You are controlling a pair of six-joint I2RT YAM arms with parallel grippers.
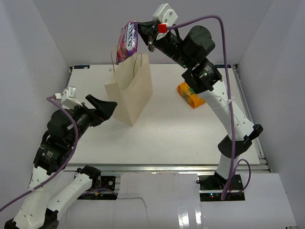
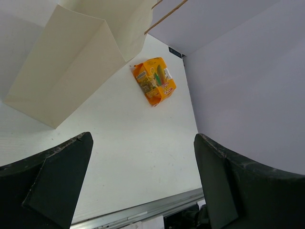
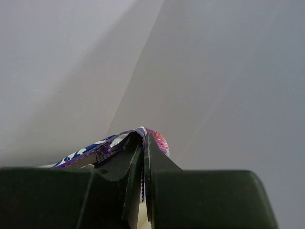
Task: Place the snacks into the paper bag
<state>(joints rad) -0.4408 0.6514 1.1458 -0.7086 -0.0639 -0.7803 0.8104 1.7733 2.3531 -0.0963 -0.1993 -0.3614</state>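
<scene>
The tan paper bag (image 1: 131, 90) stands upright at the middle back of the table; its side also shows in the left wrist view (image 2: 71, 62). My right gripper (image 1: 143, 29) is shut on the top edge of the purple candy bag (image 1: 127, 42) and holds it hanging above the bag's open mouth; the purple candy bag's edge shows in the right wrist view (image 3: 114, 145). The orange blocky pack (image 1: 190, 95) lies on the table right of the bag, also in the left wrist view (image 2: 155, 81). My left gripper (image 1: 106, 107) is open and empty, just left of the bag. The teal packet and red sachet are out of view.
White walls enclose the table on the left, back and right. The table's metal front rail (image 1: 167, 167) runs along the near edge. A purple cable (image 1: 224, 43) loops over the right arm.
</scene>
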